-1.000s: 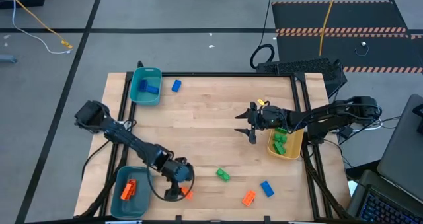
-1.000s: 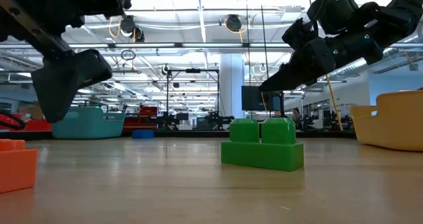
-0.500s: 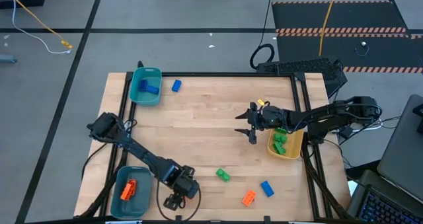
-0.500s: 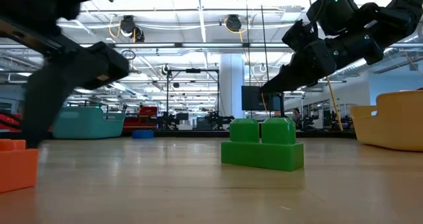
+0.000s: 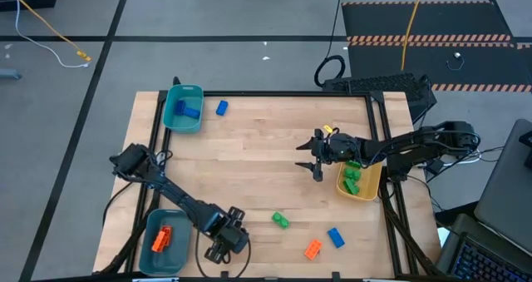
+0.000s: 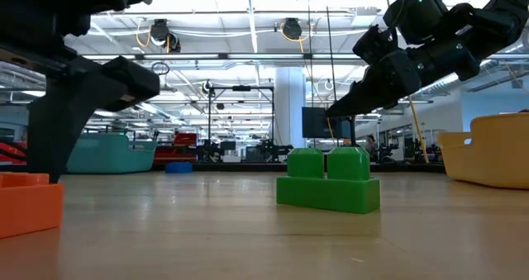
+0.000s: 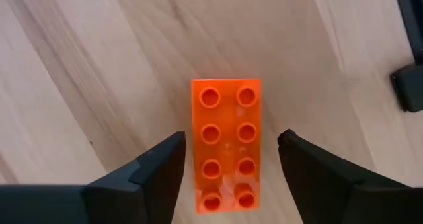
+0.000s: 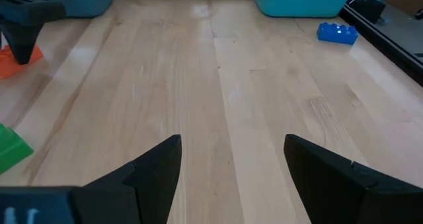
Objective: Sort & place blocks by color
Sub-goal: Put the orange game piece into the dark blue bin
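Left gripper [image 7: 228, 161]: at near edge of table [image 5: 258, 149], just beside the teal bin [image 5: 164, 242] holding an orange block. Fingers spread, straddling an orange 2x4 brick [image 7: 226, 145]; a gap shows on each side, so no contact seen, nothing grasped yet.

Target brick: lies flat on the wood, studs up, directly under the left wrist, between the two fingers. In high view it is mostly hidden under the gripper head.

Key relation: brick's long axis runs fore-aft along the wrist's line of sight; fingers flank its two long sides. Closing line thus crosses the short width. Alignment looks square, brick approx. centred in the gap.

Nearer arm: left, by far. Right gripper [image 5: 316, 161] hovers mid-table, next to the yellow-orange bin [image 5: 368, 188], well apart from this brick.

Right gripper state: fingers apart, empty, bare wood below.

Other blocks: green [image 5: 280, 221], orange [image 5: 313, 249], blue [image 5: 335, 237] loose on near side of table; blue [image 5: 221, 108] beside far teal bin [image 5: 184, 108].

Judgement: step in hand = pinch on orange brick. Next needs only a squeeze, then lift toward adjacent teal bin. Risk: brick skews if one finger lands first.
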Robot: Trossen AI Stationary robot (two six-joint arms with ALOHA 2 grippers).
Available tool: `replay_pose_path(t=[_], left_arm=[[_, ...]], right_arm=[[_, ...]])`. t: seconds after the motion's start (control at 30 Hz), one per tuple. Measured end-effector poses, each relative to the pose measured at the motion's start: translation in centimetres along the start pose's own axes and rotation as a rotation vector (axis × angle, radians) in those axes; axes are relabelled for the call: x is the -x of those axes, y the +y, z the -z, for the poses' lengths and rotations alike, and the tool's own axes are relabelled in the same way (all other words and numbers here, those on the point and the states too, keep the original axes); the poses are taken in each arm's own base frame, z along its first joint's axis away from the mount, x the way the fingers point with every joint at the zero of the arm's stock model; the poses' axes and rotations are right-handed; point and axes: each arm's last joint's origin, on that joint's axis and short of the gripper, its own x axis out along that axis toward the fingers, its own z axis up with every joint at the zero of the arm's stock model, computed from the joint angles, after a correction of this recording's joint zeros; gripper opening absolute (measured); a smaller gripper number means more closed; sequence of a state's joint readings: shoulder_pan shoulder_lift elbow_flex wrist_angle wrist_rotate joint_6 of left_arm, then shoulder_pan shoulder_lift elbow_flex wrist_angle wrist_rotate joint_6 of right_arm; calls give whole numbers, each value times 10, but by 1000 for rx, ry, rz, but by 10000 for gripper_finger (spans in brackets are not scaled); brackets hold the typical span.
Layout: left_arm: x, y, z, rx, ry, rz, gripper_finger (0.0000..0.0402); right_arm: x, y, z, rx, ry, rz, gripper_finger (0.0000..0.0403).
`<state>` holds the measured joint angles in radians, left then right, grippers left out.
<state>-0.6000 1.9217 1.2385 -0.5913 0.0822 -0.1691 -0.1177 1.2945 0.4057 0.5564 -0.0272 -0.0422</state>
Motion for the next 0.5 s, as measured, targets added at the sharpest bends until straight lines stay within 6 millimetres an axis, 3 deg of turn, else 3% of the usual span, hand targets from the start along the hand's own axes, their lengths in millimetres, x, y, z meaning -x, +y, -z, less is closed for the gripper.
replay_pose_path(t=[0.2, 0.43, 0.5], left_arm=[[0, 0, 1, -13, 2, -57, 206], [-4, 2, 0, 15, 0, -70, 131], [-8, 1, 0, 44, 6, -75, 131]], right_arm=[[0, 0, 0, 0, 0, 0, 263], [0, 0, 0, -1, 0, 0, 263], [0, 0, 0, -1, 0, 0, 263]])
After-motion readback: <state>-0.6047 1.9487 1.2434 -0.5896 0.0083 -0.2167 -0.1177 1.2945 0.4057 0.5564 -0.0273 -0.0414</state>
